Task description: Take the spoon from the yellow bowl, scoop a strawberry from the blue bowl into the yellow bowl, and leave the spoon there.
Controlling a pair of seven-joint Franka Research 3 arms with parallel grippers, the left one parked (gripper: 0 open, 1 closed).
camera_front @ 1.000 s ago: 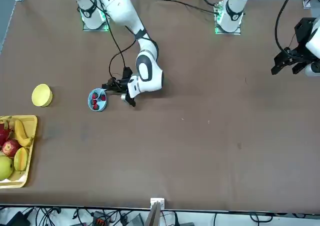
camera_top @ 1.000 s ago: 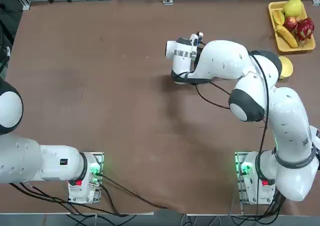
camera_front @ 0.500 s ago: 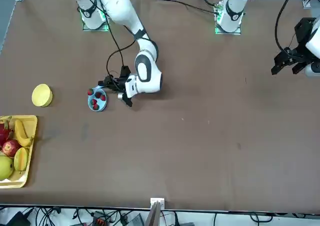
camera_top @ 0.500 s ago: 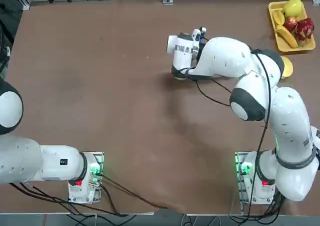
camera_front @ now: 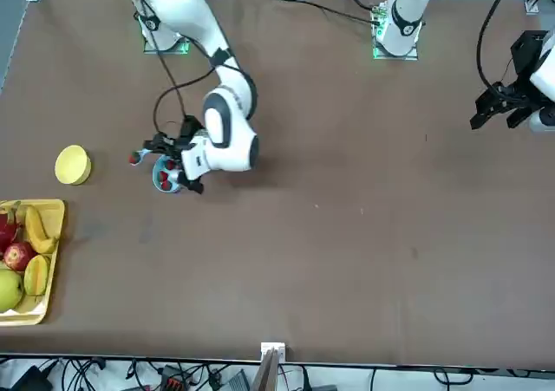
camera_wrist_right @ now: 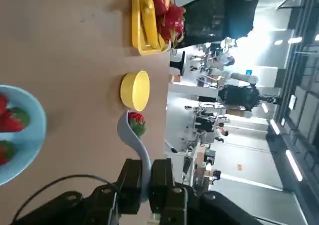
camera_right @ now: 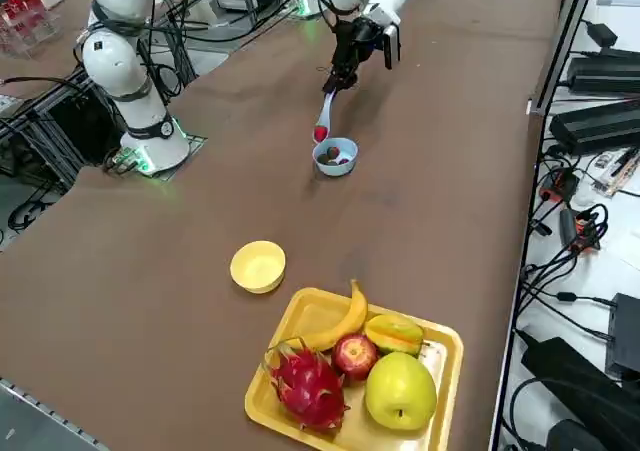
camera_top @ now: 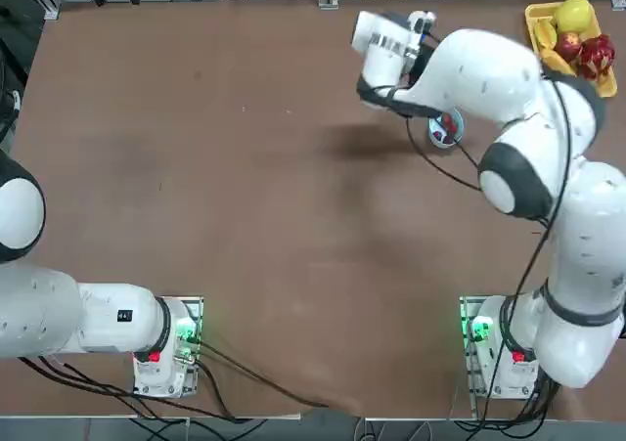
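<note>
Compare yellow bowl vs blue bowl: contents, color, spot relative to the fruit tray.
The yellow bowl is empty; the blue bowl holds strawberries.
The yellow bowl is bright yellow, the blue bowl light blue.
The yellow bowl sits nearer the fruit tray than the blue bowl.
Shared: both small, round, upright on the table.

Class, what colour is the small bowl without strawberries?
Bright yellow; the bowl shows best in the right side view.

The blue bowl [camera_right: 335, 168], round and light, holds at least 3 red strawberries [camera_wrist_right: 14, 120]. Beside it, seemingly higher than its rim, the pale spoon [camera_wrist_right: 133, 140] slants, carrying 1 strawberry [camera_wrist_right: 136, 123]. The round yellow bowl [camera_right: 257, 267] sits upright, well apart from the blue bowl.
</note>
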